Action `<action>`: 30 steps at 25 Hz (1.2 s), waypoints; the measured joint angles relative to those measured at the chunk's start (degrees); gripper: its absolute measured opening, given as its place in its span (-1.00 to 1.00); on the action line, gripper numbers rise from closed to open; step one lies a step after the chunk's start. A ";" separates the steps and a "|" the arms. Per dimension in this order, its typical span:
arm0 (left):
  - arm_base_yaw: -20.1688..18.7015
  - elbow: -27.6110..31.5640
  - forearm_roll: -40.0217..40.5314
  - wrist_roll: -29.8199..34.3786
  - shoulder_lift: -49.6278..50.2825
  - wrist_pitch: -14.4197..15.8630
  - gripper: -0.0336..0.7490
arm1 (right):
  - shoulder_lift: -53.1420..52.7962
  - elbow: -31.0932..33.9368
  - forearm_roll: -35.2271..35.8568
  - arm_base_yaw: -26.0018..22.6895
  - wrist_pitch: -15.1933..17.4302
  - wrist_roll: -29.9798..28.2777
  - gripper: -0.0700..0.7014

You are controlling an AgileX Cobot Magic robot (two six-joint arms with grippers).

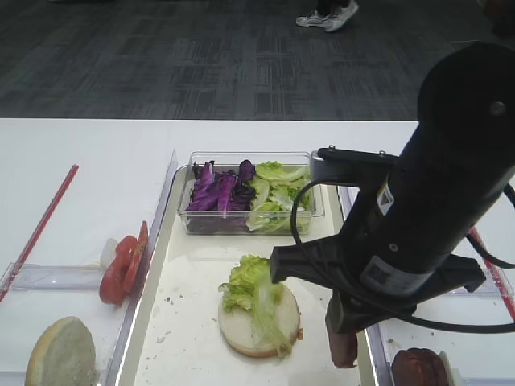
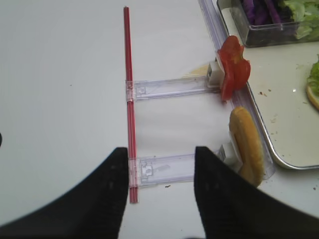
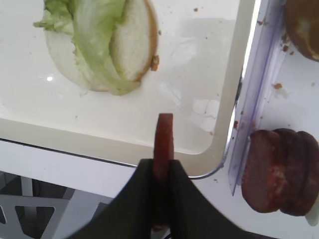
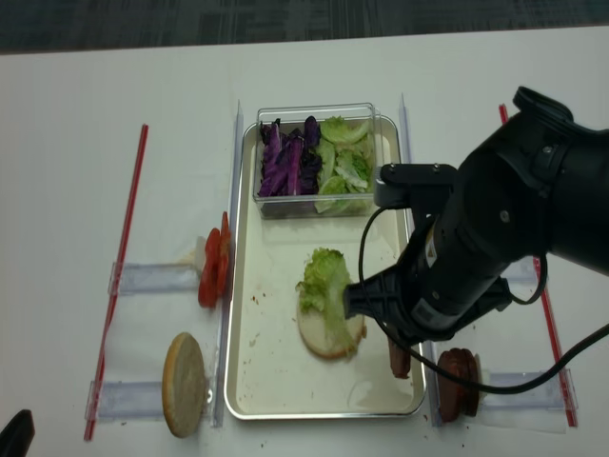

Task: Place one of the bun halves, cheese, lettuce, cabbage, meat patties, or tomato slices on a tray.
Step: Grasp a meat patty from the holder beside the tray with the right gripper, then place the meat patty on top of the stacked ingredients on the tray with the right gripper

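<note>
Meat patty [image 3: 163, 144]: one reddish-brown disc, held on edge, clamped in the right pincer [image 3: 160, 172] above the near right corner of the tray [image 3: 227, 144]. Not yet laid down.

Tray contents: a pale flat-faced bun half [image 1: 257, 319] lies mid-tray with a lettuce leaf [image 1: 251, 283] draped over it. A clear plastic box [image 1: 251, 193] at the far end holds purple cabbage [image 1: 216, 191] beside more green leaves.

Progress, as judged: base and leaf are in place; the patty is in the air and has yet to be lowered and let go, most likely onto the leaf-covered bun.

Off-tray stock: remaining patties [image 3: 281, 172] stacked on the counter [image 2: 65, 99] just right of the tray; tomato slices [image 1: 125, 261] and another bun half [image 1: 60, 354] stand in holders on its left.

Left pincer [image 2: 159, 199]: fingers spread, holding nothing, hovering over the counter well left of the tray.

Obscured: the right arm covers the tray's right side in both high views; no cheese can be made out anywhere.
</note>
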 joint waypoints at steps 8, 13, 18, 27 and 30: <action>0.00 0.00 0.00 0.00 0.00 0.00 -0.16 | 0.00 0.00 4.80 0.00 -4.06 -6.09 -0.59; 0.00 0.00 0.00 0.00 0.00 0.00 -0.16 | 0.00 0.00 6.80 0.00 -6.57 -8.66 -0.59; 0.00 0.00 0.00 0.00 0.00 0.00 -0.16 | 0.00 0.00 8.01 -0.11 -9.05 -11.45 -0.59; 0.00 0.00 0.00 0.00 0.00 0.00 -0.16 | 2.78 0.00 18.19 -3.17 -10.55 -21.12 -0.59; 0.00 0.00 0.00 0.00 0.00 0.00 -0.16 | 3.80 0.00 29.02 -6.25 -10.16 -31.83 -0.59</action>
